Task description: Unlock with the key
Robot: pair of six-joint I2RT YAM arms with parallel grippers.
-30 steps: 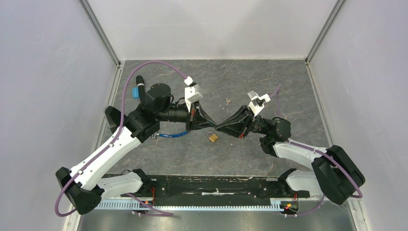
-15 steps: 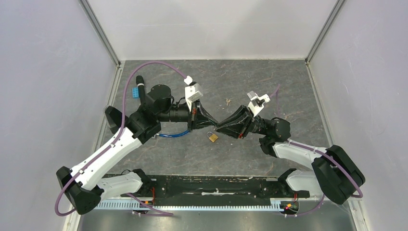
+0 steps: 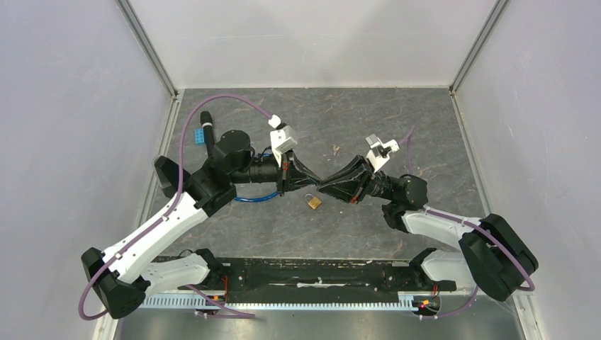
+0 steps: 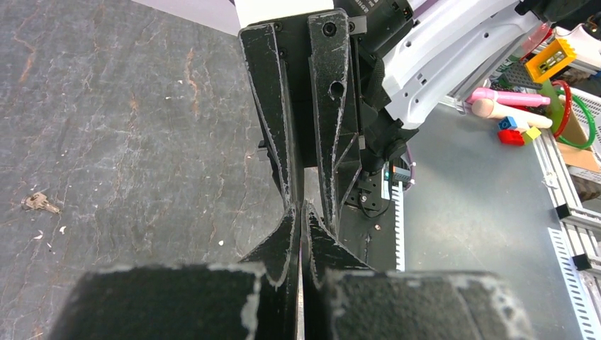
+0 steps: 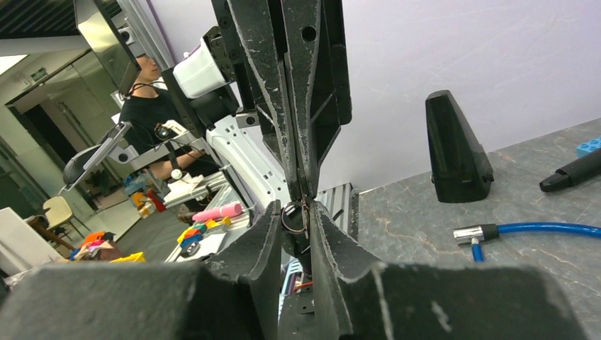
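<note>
A brass padlock (image 3: 312,202) lies on the grey table just below where the two grippers meet tip to tip. My left gripper (image 3: 312,183) is shut in the left wrist view (image 4: 299,207), with a thin silver strip, seemingly the key (image 4: 300,297), pinched edge-on between its fingers. My right gripper (image 3: 320,187) faces it. In the right wrist view (image 5: 296,209) its jaws stand a narrow gap apart, with the left fingertips (image 5: 301,191) and a small wire ring (image 5: 293,218) at that gap. I cannot tell whether the right fingers touch the ring.
A small key-like metal piece (image 3: 335,149) lies loose on the far table and shows in the left wrist view (image 4: 39,204). A blue cable with a metal end (image 3: 255,197) lies left of the padlock. A black marker (image 3: 205,119) and blue block (image 3: 201,134) sit far left.
The left arm has barely moved. The grippers stay tip to tip above the padlock, which has not moved.
</note>
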